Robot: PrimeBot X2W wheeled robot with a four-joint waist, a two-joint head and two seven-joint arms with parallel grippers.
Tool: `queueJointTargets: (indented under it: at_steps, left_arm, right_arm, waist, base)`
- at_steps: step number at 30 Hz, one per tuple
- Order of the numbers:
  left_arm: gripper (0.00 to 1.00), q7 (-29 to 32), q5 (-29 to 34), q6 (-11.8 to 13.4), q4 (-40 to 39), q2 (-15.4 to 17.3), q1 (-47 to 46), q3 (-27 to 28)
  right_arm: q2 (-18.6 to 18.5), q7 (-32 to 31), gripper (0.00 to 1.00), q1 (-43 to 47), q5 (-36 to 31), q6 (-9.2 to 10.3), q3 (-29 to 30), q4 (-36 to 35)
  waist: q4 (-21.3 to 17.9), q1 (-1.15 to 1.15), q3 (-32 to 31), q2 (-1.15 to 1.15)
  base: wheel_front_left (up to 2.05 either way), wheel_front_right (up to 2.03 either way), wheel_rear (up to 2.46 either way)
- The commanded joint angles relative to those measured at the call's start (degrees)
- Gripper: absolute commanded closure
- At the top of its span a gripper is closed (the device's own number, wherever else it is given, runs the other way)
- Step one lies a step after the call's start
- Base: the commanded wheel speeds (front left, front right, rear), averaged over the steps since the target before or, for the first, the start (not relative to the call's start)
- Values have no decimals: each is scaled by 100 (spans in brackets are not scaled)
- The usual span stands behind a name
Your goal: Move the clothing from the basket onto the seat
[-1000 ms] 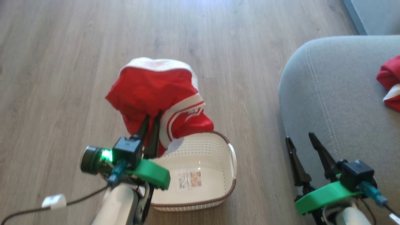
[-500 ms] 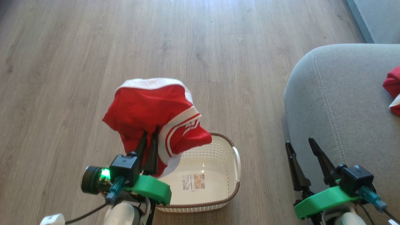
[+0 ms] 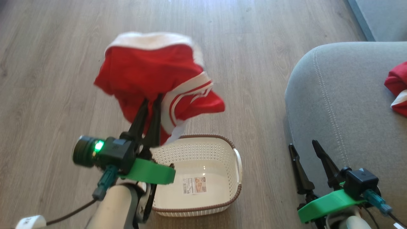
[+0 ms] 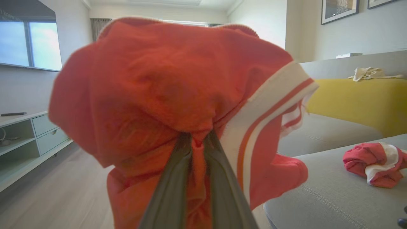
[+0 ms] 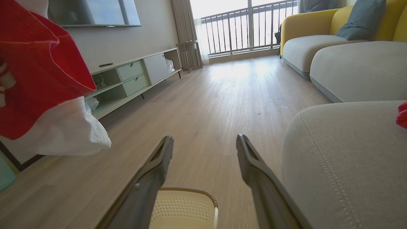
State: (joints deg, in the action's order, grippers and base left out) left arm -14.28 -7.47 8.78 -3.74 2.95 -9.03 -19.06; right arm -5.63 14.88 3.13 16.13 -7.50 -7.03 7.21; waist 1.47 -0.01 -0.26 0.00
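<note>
My left gripper [image 3: 152, 99] is shut on a red garment with white stripes [image 3: 152, 79], holding it in the air above the far left side of the basket [image 3: 222, 203]. The left wrist view shows the same garment [image 4: 165, 95] bunched over my two fingers [image 4: 171, 190]. The cream basket sits on the floor with only a paper label [image 3: 194, 185] on its bottom. To the right lies the grey seat [image 3: 343, 95], with another red and white piece of clothing [image 3: 397, 89] on it at the frame's edge. My right gripper [image 3: 302, 144] hangs open beside the seat's corner, nothing between its fingers [image 5: 152, 171].
Wood floor [image 3: 63, 63] spreads all around the basket. The right wrist view shows a low TV cabinet [image 5: 133, 79] along the left wall, a yellow sofa [image 5: 308, 22] with grey cushions at the far right, and a balcony railing [image 5: 248, 25] behind.
The left gripper has lifted the red garment higher, clear of the basket, and it now swings with motion blur. The right gripper has stayed in place.
</note>
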Motion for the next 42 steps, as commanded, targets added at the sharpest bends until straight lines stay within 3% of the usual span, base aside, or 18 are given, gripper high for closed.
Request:
queueJointTargets:
  at_steps: [1,6,9,11,27,36,42]
  left_arm:
    - [100,-72,46,-54,-319,-7,-391,134]
    - [100,-72,56,-340,-572,-7,-666,-133]
    - [100,-72,152,-815,-480,-7,-754,-509]
    - [100,-72,195,-980,-468,-7,-769,-680]
    - [100,-72,-3,-1073,-298,-7,-620,-748]
    - [100,-72,-21,-1081,-157,-7,-588,-628]
    - [100,-72,-19,-1093,-64,-7,-570,-563]
  right_arm:
    - [0,12,0,-179,-22,1,-142,-218]
    - [-5,12,0,-178,0,1,-190,-216]
    - [2,12,0,-187,11,1,-218,-198]
    - [11,12,0,-191,20,1,-223,-201]
    - [-51,12,0,-177,177,1,-487,-476]
    - [-836,12,0,-117,506,1,-1628,-1413]
    - [-1220,12,0,-217,323,1,-2226,-1920]
  waist:
    - [-11,1,5,0]
    - [-58,1,6,0]
    - [-107,1,-16,0]
    - [-143,1,-29,0]
    - [-270,1,13,0]
    - [-318,1,-30,0]
    - [-335,1,-46,0]
  base:
    - [0,0,0]
    - [0,0,0]
    - [0,0,0]
    - [0,0,0]
    - [0,0,0]
    - [0,0,0]
    - [0,0,0]
